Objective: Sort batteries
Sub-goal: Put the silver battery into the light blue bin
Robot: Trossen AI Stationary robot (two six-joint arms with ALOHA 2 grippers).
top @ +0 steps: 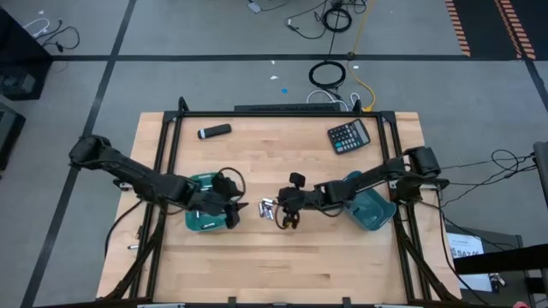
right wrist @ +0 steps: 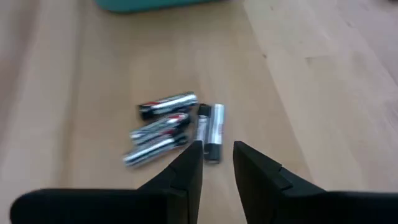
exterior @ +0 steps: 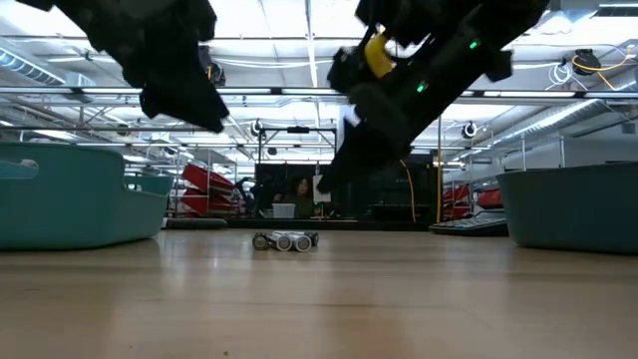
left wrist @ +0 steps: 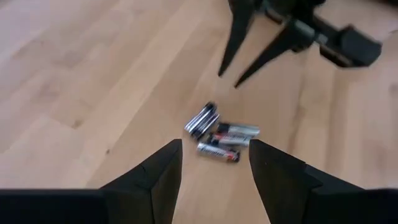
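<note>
Wooden worktop [top: 282, 265] fills our view, and the batteries [top: 269, 208] lie in a small heap in the middle of it, between the two teal bins – one bin on each side, we think, so each kind gets its own home. Our left gripper [left wrist: 213, 163] hangs beside the heap with its jaws wide and empty. Our right gripper [right wrist: 217, 163] hovers just over one battery with narrow jaws – nothing held yet, likely lined up to pinch it.
</note>
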